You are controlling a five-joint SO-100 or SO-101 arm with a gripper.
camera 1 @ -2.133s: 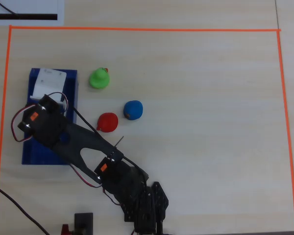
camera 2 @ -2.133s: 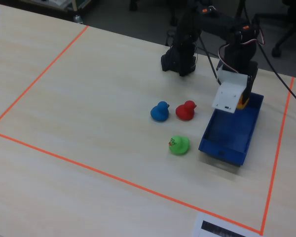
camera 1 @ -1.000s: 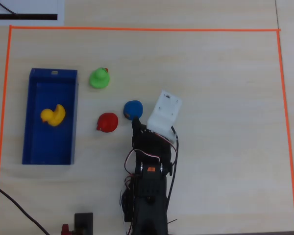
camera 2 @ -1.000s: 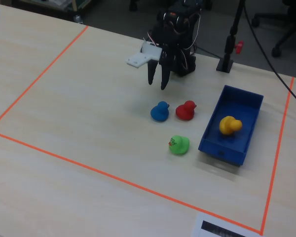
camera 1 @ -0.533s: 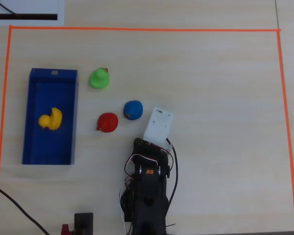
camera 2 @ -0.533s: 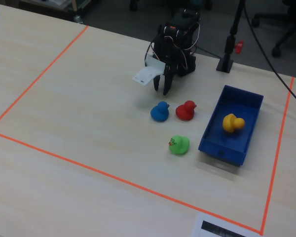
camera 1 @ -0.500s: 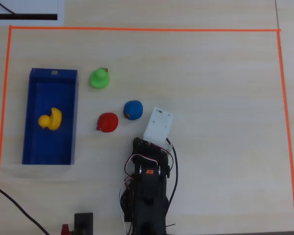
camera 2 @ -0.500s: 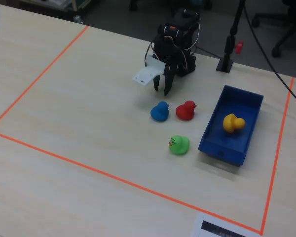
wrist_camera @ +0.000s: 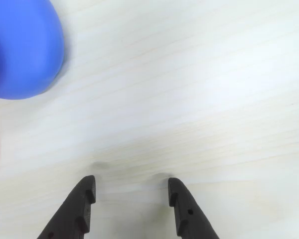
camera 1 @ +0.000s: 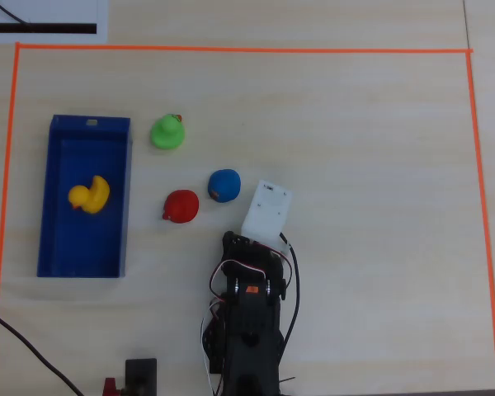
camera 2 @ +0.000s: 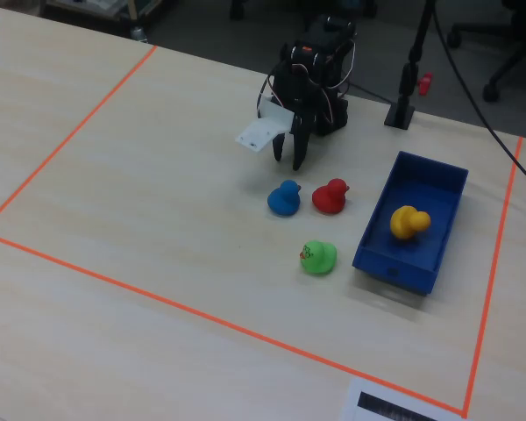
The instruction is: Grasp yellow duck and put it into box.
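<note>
The yellow duck [camera 1: 89, 195] [camera 2: 408, 223] lies on the floor of the box [camera 1: 87, 122] [camera 2: 430, 162], a long dark blue tray at the left in the overhead view. My gripper [wrist_camera: 131, 181] [camera 2: 287, 163] hangs close to the arm's base, far from the box. It points down at bare table, open, with nothing between its black fingers [wrist_camera: 84, 204]. In the overhead view the white wrist block [camera 1: 266, 210] covers the gripper.
A blue duck [camera 1: 224, 185] [wrist_camera: 20, 50] [camera 2: 285, 198] sits just ahead of the gripper, with a red duck [camera 1: 181, 205] [camera 2: 330, 196] beside it and a green duck [camera 1: 167, 132] [camera 2: 318, 257] near the box. Orange tape [camera 1: 231, 49] frames the work area. A black stand [camera 2: 401, 112] is behind the box.
The arm left the box, where it let the yellow duck go, swung back and folded down near its base. The duck has since rocked slightly inside the box.
</note>
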